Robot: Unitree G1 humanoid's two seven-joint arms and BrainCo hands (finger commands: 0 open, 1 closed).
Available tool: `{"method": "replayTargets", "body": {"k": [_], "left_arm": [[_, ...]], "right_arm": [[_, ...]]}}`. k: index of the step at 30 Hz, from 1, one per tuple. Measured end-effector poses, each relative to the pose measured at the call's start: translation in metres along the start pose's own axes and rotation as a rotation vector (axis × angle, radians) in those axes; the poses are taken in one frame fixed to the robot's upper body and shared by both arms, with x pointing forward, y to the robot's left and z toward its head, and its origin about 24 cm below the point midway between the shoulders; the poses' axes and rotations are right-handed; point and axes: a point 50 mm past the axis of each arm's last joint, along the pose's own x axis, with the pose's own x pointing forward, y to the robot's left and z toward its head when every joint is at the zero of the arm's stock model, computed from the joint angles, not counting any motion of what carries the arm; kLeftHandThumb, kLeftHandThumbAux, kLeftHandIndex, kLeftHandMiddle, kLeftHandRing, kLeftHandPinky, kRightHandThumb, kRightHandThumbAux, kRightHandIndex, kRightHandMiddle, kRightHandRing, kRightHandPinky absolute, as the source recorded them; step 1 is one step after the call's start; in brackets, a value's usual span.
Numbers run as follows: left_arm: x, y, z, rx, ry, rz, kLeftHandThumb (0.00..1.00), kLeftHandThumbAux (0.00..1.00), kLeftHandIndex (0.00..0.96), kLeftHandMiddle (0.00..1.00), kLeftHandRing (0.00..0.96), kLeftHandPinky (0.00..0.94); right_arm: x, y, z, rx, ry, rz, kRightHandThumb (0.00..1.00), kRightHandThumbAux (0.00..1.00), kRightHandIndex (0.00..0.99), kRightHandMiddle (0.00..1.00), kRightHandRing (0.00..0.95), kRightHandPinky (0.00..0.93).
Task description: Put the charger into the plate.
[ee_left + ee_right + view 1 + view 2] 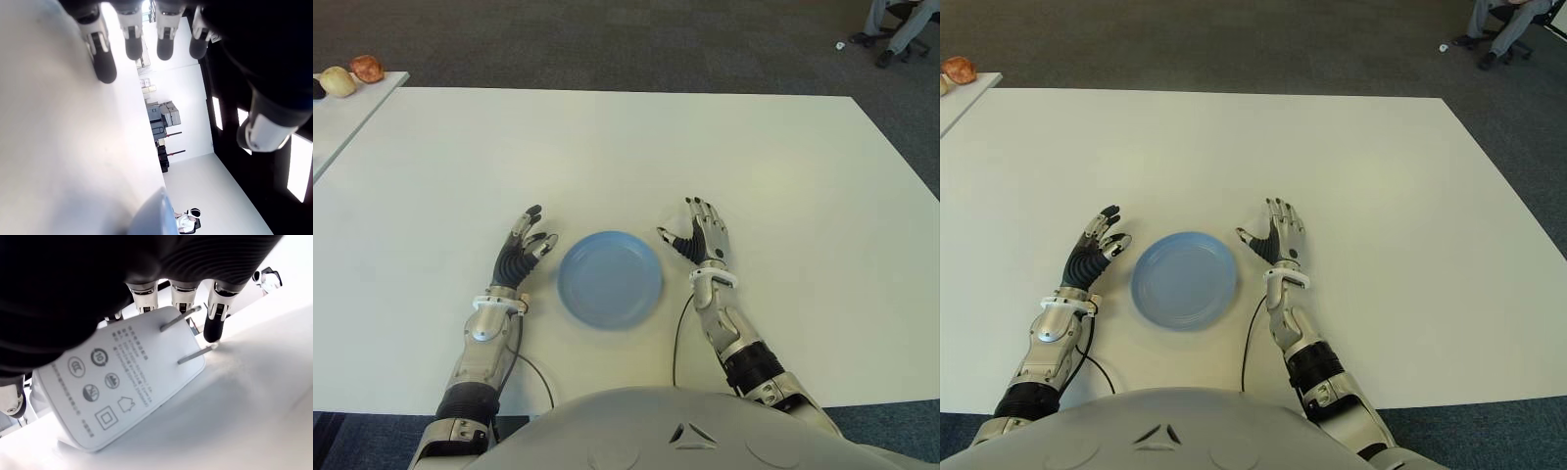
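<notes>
Round light-blue plate sits on the white table, right in front of the robot's torso and between the two hands. Plate has nothing in it.

Right hand is just right of the plate, palm facing mostly down, fingers extended and pointing away from the robot. In the eye views no charger is visible. The right wrist view shows it: white flat plastic charger with two metal prongs and printed certification marks, standing on edge on the table directly under the palm, with the fingertips beyond it. Fingers look straight, not wrapped round the charger body; whether the palm actually touches it, can't tell.

Left hand is just left of the plate, fingers stretched out and relaxed over bare table, nothing in it. Plate rim shows at the edge of the left wrist view.

Far left corner: a second white table with a pale round item and a reddish-brown one on it. Top right: a person's legs on the grey carpet.
</notes>
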Motion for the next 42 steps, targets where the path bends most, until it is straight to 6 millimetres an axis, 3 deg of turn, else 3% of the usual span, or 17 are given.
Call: {"method": "replayTargets", "body": {"k": [42], "left_arm": [[0.000, 0.000, 0.000, -0.008, -0.001, -0.004, 0.000, 0.582, 0.063, 0.071, 0.062, 0.082]], "right_arm": [[-0.022, -0.005, -0.002, -0.074, 0.007, 0.085, 0.292, 0.397, 0.000, 0.023, 0.058, 0.146]]}}
